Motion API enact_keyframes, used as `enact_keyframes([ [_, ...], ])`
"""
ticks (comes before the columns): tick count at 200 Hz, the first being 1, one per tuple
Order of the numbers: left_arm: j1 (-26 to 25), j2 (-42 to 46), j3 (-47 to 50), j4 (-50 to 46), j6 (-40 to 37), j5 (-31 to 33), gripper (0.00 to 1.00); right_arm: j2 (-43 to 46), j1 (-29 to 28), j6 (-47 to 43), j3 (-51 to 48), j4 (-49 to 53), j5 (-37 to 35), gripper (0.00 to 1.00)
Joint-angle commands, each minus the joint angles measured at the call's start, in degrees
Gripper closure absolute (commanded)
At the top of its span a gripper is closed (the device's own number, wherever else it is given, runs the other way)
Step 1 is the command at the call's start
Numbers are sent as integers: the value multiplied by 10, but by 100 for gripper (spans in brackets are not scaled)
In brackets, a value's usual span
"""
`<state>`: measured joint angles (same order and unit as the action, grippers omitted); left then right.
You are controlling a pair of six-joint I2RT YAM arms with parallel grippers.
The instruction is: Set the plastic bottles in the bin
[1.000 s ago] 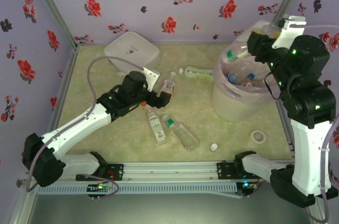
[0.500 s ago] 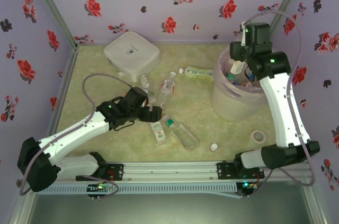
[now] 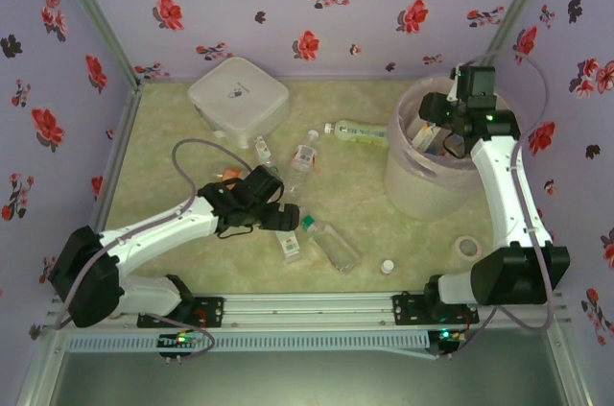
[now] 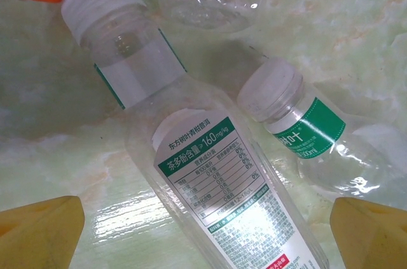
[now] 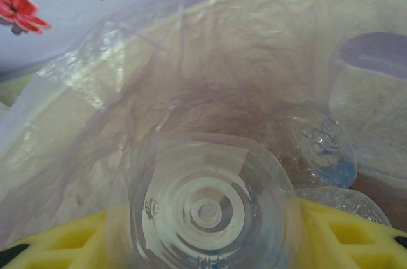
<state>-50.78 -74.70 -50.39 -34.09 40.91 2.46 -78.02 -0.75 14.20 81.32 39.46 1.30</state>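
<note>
My left claw [image 4: 206,238] gapes wide above the labelled bottle [image 4: 194,167]; the right wrist view shows my right claw [image 5: 203,250] gripping a clear bottle [image 5: 206,208] inside the bin [image 5: 210,72].

Pale green table [image 3: 365,204], bottles [image 3: 331,243], bin [image 3: 422,187], white box [image 3: 239,91], tape ring [image 3: 468,248]

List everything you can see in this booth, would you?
plastic bottles: at least five, clear, lying mid-table; more inside the bin, count unclear
held bottle: one, clear, above the bin
bin: one, translucent with a pink liner, far right
lidded box: one, white, far left
loose cap: one, white, near edge
tape ring: one, pale, near right
table: one, pale green marbled
left gripper: one, open, over a labelled bottle
right gripper: one, shut on the held bottle
</note>
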Motion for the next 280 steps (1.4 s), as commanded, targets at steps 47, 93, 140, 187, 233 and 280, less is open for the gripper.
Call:
enact_keyframes([
  [47, -7, -23, 9, -6, 19, -29, 0, 7, 42, 71, -67, -7, 49, 48],
  [93, -12, -42, 14, 3, 23, -46, 0, 51, 53, 47, -1, 62, 33, 26],
  [140, -15, -61, 25, 13, 37, -48, 0, 95, 58, 33, 47, 109, 19, 15],
  [187, -26, -70, 48, 30, 61, -73, 0, 131, 58, 37, 59, 110, 58, 9],
  [233, -27, -49, 69, 8, 75, -61, 3, 157, 58, 70, 51, 64, 149, 8],
  [280, -27, -47, 50, -22, 60, -46, 27, 171, 58, 95, 32, 25, 208, 9],
])
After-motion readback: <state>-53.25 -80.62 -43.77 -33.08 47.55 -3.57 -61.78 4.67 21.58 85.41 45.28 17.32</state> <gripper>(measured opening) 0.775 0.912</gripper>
